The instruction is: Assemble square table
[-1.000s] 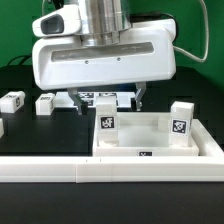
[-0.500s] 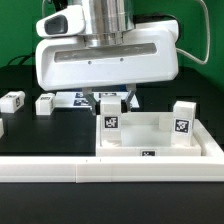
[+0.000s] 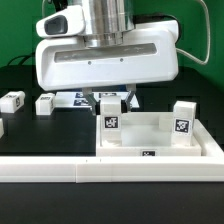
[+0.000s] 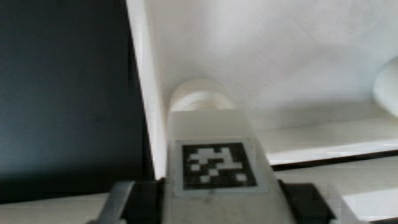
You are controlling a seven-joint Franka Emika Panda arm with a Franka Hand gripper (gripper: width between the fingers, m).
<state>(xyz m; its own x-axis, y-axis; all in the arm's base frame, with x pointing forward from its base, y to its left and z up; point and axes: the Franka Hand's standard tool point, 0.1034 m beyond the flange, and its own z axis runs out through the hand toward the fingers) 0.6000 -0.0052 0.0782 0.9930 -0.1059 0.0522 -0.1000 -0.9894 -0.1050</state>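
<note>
The square table's slab point(image 3: 200, 148) lies right of centre with its raised rim up. Two white tagged legs stand upright in it, one at its near left corner point(image 3: 108, 124) and one at its near right corner point(image 3: 180, 120). My gripper point(image 3: 110, 102) comes down over the left leg, with dark fingers point(image 3: 91, 100) on either side. In the wrist view the gripper point(image 4: 217, 200) is shut on that leg point(image 4: 217, 150). Its tag faces the camera and its rounded far end rests on the slab point(image 4: 302, 90).
Three loose legs point(image 3: 12, 100) point(image 3: 45, 102) lie on the black table at the exterior view's left. The long white L-shaped rail point(image 3: 60, 170) runs along the front. The marker board point(image 3: 75, 97) lies behind the gripper.
One second ago the fingers stood wide apart. They have closed inward onto the leg, and nothing has moved in the last half second.
</note>
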